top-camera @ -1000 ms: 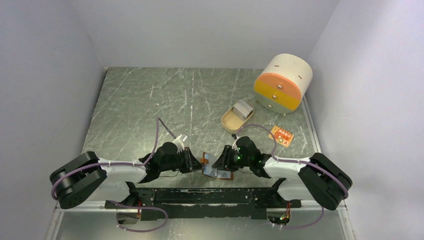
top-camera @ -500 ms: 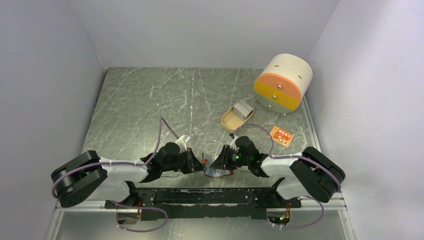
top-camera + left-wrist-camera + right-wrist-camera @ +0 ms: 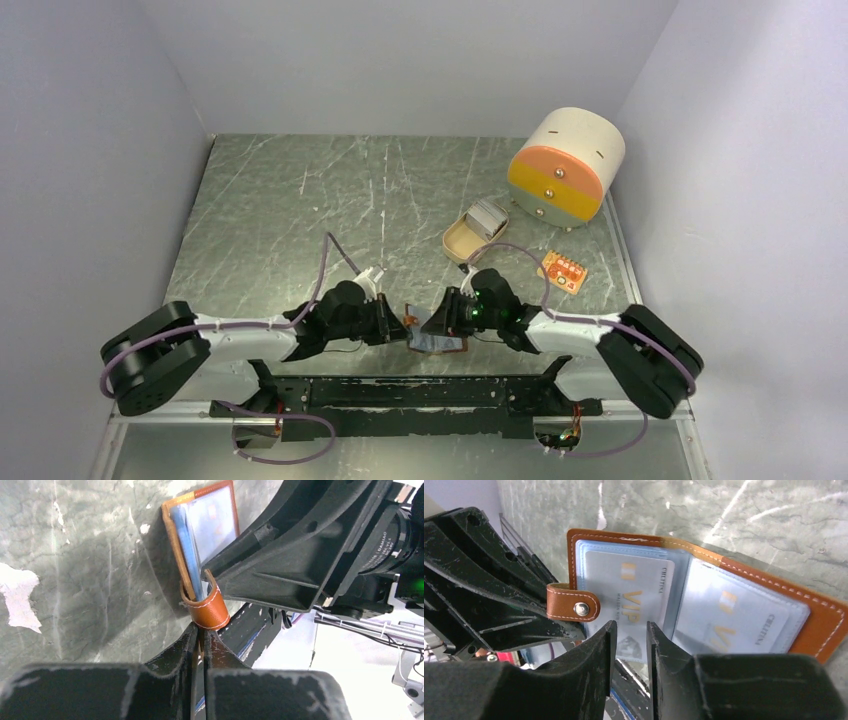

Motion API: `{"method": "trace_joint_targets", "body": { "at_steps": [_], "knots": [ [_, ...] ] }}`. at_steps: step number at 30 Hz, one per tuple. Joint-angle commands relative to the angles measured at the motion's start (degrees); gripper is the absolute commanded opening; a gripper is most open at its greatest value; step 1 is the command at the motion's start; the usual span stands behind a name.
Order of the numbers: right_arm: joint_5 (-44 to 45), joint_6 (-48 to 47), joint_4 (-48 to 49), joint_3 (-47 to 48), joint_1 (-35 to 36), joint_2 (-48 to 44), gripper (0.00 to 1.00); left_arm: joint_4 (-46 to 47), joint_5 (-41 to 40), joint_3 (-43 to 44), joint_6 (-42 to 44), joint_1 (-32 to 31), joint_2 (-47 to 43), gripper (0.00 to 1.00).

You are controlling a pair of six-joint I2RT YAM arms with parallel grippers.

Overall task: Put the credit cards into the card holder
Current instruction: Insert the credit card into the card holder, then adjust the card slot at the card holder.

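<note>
Two robot arms meet over an open brown card holder [image 3: 440,344] at the table's [image 3: 300,200] near edge. Since a second ago the grippers have edged closer and the holder has barely shifted, so loading looks unfinished: spare credit cards [image 3: 488,213] wait in the dish [image 3: 458,243]. Only the left wrist view shows the left gripper [image 3: 201,632] clenched on the strap [image 3: 210,611]. Only the right wrist view shows the right gripper [image 3: 631,630] slightly parted, gripping nothing, above a sleeved card [image 3: 624,575]

I can read "VIP" in gold on the card [image 3: 624,580] sleeved in the open card holder [image 3: 826,625]; the smaller print beside it is too blurred for me.
</note>
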Motion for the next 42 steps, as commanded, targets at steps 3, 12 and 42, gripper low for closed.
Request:
{"method": "trace_joint_targets", "body": {
  "at_steps": [3,12,42],
  "knots": [
    [5.24,-5.85,-16.58,4.63,0.49,-10.17,0.31,-13.95,-6.05,5.37,5.15,-0.33,-7.90,0.09],
    [8.95,-9.63,-16.66,5.26,0.41,-7.48,0.27,-21.32,-7.09,9.80,9.54,-0.27,-9.55,0.09],
    [7.51,-8.05,-3.37,-0.35,0.49,1.88,0.26,-16.01,-4.97,11.46,6.89,0.46,1.90,0.25]
  ]
}}
